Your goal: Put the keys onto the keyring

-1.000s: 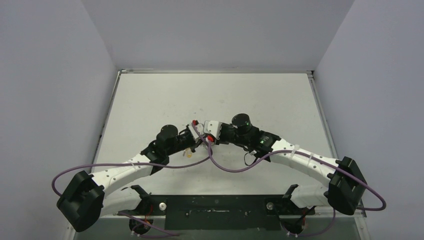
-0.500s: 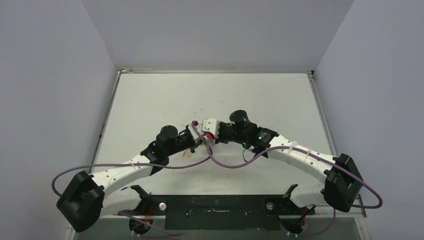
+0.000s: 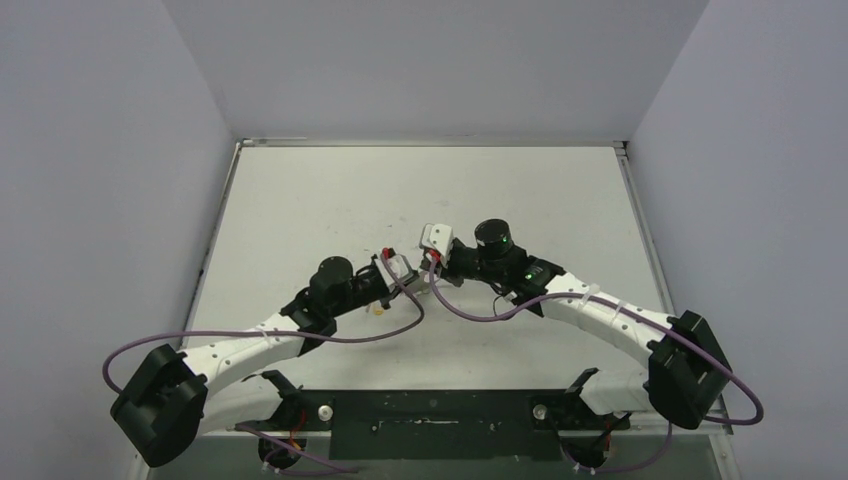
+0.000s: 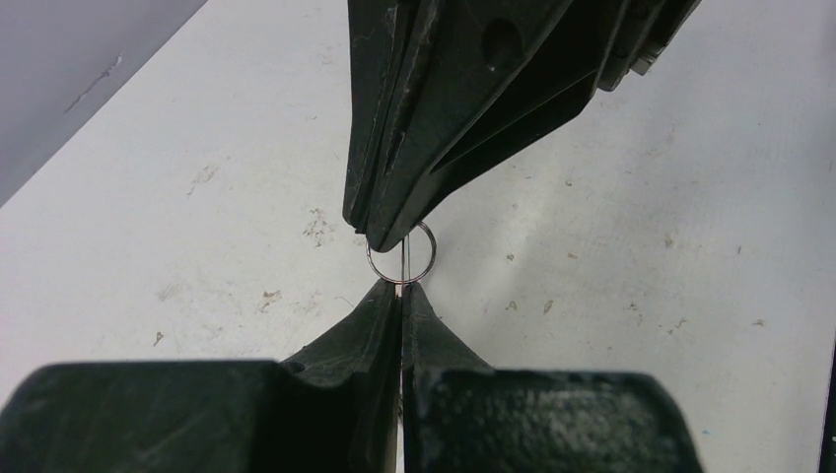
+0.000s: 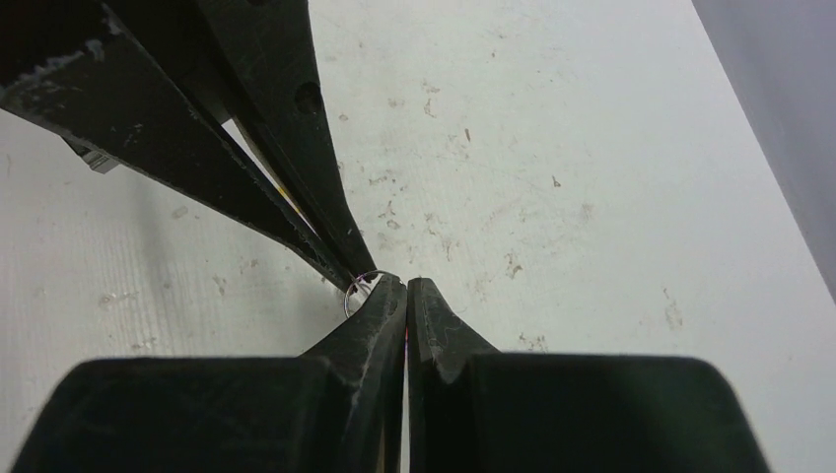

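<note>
My left hand (image 4: 399, 289) is shut on the keyring (image 4: 402, 272). I judge the thin wire, seen edge-on, to run in line with the fingers. One small ring (image 4: 432, 253) sits just past the tips. My right hand (image 5: 406, 286) is shut, apparently on the keyring too. In the right wrist view the ring lies at the left of its tips. Compared with a second ago, the right hand has turned a little and still meets the left at the ring. I cannot identify any key.
</note>
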Controlling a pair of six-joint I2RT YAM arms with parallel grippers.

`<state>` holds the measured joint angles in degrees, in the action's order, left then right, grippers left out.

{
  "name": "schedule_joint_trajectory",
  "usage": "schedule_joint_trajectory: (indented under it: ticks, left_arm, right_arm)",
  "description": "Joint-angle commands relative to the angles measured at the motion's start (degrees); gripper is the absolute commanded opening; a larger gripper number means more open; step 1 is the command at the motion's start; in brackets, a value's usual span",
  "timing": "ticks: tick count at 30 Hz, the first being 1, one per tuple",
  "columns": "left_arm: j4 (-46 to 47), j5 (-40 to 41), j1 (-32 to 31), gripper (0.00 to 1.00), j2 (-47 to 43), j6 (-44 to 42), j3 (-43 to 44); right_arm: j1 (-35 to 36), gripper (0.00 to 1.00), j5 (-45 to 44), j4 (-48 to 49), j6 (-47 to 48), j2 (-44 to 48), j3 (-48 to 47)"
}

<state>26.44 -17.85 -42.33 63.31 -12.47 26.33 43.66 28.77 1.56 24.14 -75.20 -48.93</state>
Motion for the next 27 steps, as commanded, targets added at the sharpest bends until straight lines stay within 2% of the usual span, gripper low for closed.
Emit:
schedule_joint_trajectory:
  ticks: [1, 4, 7, 9, 13, 15, 19, 23, 27]
  left_arm:
    - [6.8, -2.0, -0.3, 0.0, -2.4, 1.3, -0.7]
    - [6.7, -2.2, -0.3, 0.0, -2.4, 1.2, -0.8]
    - [6.5, -2.2, -0.4, 0.0, -2.6, 1.1, -1.0]
    - [6.5, -2.2, -0.4, 0.0, -2.7, 0.9, -1.2]
    - [6.3, -2.6, -0.3, 0.0, -3.0, -0.1, -1.4]
    - [6.4, -2.7, -0.3, 0.0, -3.1, -0.8, -1.6]
    - [6.3, -3.0, -0.4, 0.0, -3.3, -4.0, -2.1]
    - [6.2, -3.2, -0.4, 0.0, -3.6, -6.2, -2.7]
    - [6.2, -3.3, -0.4, 0.0, -3.7, -7.8, -3.1]
  right_arm:
    - [-2.0, 0.0, -1.8, 6.4, -4.7, 1.6, 2.7]
    - [-2.1, 0.0, -0.5, 7.6, -5.7, 2.1, 2.9]
    - [-2.6, 0.21, 0.0, 7.9, -6.8, 2.8, 2.7]
    - [-3.0, 0.32, 0.5, 7.6, -7.5, 3.4, 2.5]
    - [-4.5, 0.43, 1.0, 5.3, -10.9, 3.9, 0.8]
    - [-6.1, 0.53, 2.2, 3.4, -16.3, 3.3, -1.4]
    - [-9.6, 0.51, 5.2, -0.3, -26.9, 1.8, -5.6]
    - [-13.2, 0.55, 8.3, -4.4, -35.9, 0.5, -9.0]
    - [-15.6, 0.58, 16.0, -5.7, -40.5, -1.9, -10.8]
